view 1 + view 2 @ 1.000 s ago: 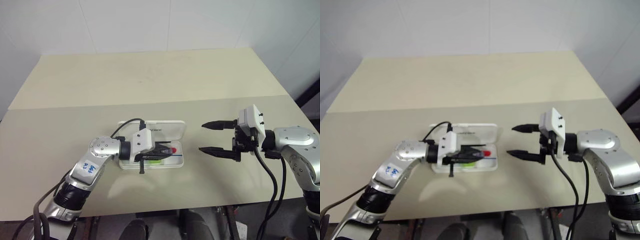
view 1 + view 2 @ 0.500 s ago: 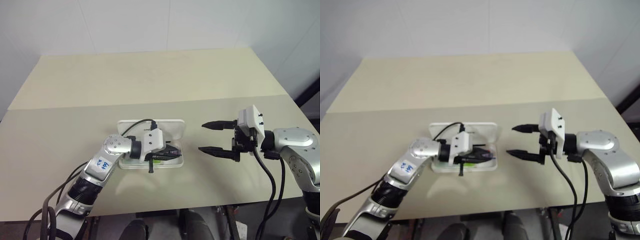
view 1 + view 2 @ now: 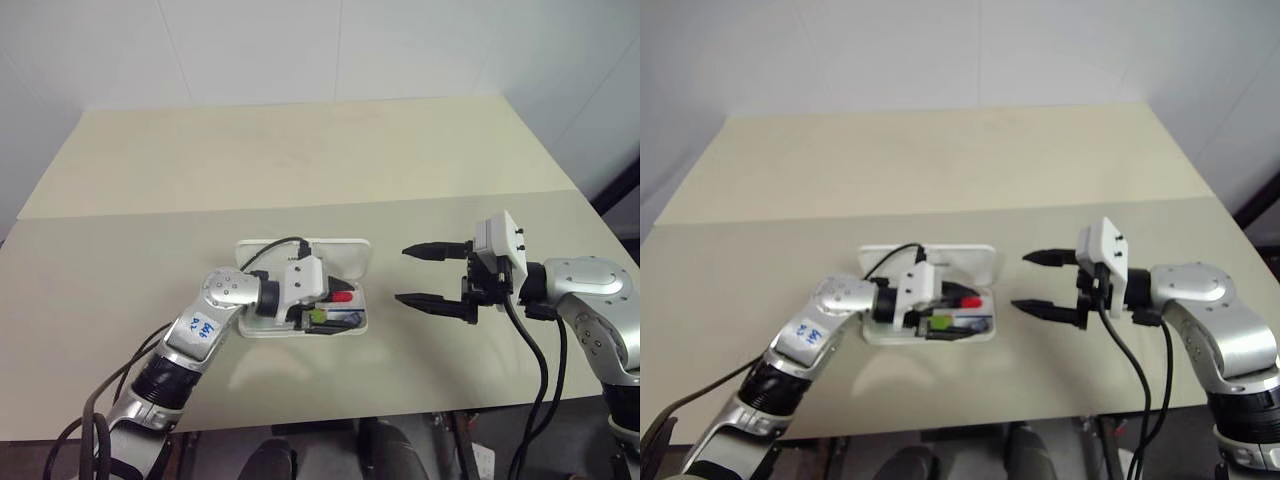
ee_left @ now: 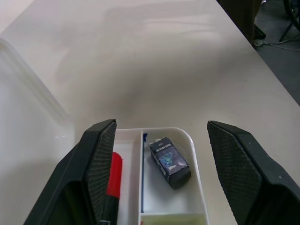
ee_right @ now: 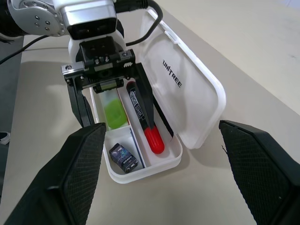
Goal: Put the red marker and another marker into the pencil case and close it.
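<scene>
The white pencil case lies open on the table, its lid folded back. The red marker rests in the tray's long compartment with its red cap toward the right. The pale green marker lies in the compartment beside it. My left gripper hovers low over the tray, open, with its fingers spread on either side of the tray and nothing between them. My right gripper stands open a short way right of the case, pointing at it.
A small dark grey piece sits in the tray's end compartment. The beige table stretches far behind the case, and its right edge lies beyond my right arm.
My left gripper has opened and let go of the red marker, which now lies in the tray. The right arm has not moved.
</scene>
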You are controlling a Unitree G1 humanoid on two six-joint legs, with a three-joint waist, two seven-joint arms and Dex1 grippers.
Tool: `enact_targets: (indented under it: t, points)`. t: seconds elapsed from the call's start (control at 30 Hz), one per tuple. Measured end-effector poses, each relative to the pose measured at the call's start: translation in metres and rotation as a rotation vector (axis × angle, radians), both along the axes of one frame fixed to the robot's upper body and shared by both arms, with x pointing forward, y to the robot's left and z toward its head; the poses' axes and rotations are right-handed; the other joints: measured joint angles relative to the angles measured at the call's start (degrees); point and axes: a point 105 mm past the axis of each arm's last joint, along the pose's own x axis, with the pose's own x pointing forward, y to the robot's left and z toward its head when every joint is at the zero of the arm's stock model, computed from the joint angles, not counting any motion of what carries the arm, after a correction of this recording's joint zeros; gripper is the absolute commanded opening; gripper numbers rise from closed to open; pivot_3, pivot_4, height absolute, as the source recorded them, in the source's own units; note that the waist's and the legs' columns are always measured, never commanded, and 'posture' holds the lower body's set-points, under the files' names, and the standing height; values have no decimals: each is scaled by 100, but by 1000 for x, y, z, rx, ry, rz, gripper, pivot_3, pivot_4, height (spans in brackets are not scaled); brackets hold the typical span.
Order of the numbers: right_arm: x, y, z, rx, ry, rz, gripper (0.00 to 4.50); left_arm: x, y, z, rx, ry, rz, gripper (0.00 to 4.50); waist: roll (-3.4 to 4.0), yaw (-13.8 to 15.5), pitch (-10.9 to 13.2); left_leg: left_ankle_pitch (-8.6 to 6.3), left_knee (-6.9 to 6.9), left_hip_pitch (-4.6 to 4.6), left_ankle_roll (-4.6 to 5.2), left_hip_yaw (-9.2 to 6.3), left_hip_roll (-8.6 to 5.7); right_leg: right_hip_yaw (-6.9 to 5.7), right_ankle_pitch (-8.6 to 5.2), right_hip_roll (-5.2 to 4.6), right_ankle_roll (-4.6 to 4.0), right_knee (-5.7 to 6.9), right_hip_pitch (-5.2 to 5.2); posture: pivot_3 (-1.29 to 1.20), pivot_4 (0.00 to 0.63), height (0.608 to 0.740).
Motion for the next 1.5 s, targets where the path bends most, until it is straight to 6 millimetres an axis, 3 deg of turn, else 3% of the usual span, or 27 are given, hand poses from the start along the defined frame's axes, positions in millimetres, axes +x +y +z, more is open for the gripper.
enact_targets:
  t: [0.63, 0.9, 1.07, 1.5]
  points:
    - [4, 10, 3, 12, -11, 51, 4091, -33, 45, 20, -68, 67, -99, 3278, 0, -4, 0, 0, 0, 0, 0, -2, 2, -1, 0, 0, -2, 0, -1, 0, 150, 740]
    - [10, 14, 2, 9, -7, 79, 4091, -54, 74, 33, -70, 90, -52, 3278, 1, -37, 0, 0, 0, 2, 0, 0, 3, 1, -1, 0, -3, 3, -2, 0, 150, 740]
    - [14, 16, 4, 15, -12, 98, 4091, -66, 82, 44, -96, 85, -10, 3278, 1, -24, 1, -1, 0, 0, 1, -2, 3, 0, -1, 0, -4, 2, -2, 0, 150, 740]
    - [18, 24, 8, 31, -18, 138, 4091, -46, 131, 66, -130, -59, 250, 3278, 3, -28, 2, -1, -1, 2, 0, -2, 3, -1, -2, 2, -6, 2, -2, 0, 150, 740]
